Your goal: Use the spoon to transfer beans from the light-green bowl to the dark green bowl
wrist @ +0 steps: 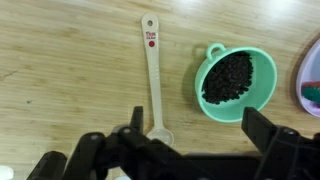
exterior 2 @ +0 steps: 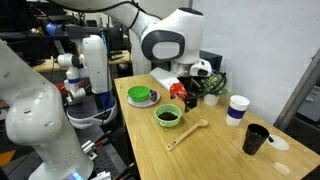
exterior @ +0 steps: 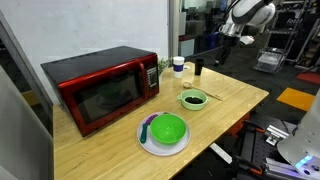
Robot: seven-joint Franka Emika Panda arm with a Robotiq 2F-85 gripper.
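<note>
- The claw (wrist: 200,128) stands wide, its two dark fingers (wrist: 137,120) spread far apart with nothing between them. It grips nothing.
- In the wrist view the claw hangs above the worktop (exterior: 100,145) and touches none of the things below it.
- The spoon (wrist: 152,75) lies flat on the bare wood. It is pale, with a small red print near the end of its handle.
- The spoon's scoop end lies close under one finger of the claw, and its handle points straight away from the claw.
- The light-green bowl (wrist: 236,82) stands upright just beside the spoon, not touching it, nearer the other finger.
- The beans (wrist: 230,78) fill the middle of this bowl as a dark heap; none shows on the wood around it.
- In both exterior views the light-green bowl (exterior: 192,98) (exterior 2: 168,116) sits about mid-worktop, with the spoon (exterior: 213,96) (exterior 2: 188,133) on its side away from the plate.
- The dark green bowl (exterior: 168,128) (exterior 2: 140,96) rests on a white plate (exterior: 148,143) near one long edge of the worktop, well apart from the claw. It holds no beans.
- A red microwave (exterior: 105,90) fills one end of the worktop.
- A white cup (exterior 2: 237,110) and a black cup (exterior 2: 256,140) stand toward the opposite end, near a corner.
</note>
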